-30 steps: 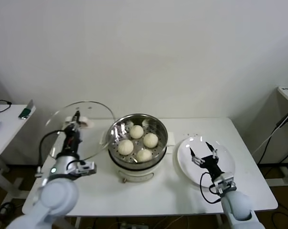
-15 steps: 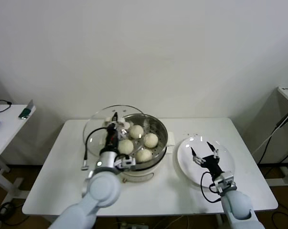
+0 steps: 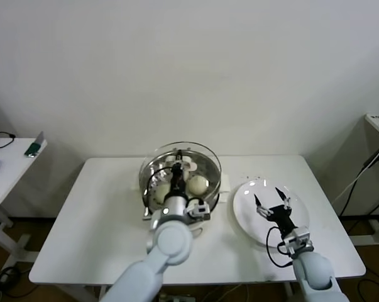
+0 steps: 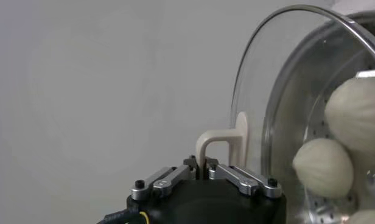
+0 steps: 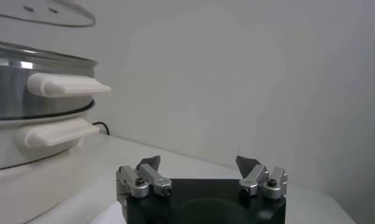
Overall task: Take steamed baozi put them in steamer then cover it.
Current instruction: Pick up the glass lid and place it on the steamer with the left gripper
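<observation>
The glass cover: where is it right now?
In the head view the cover hangs at table centre directly above the steamer, not yet seated, held by its handle in the shut left gripper, left of the white plate.

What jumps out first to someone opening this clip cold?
The left gripper holds the glass cover by its handle, above the steel steamer at table centre, with baozi showing beneath. To the right, the open right gripper hovers over a white plate.
</observation>
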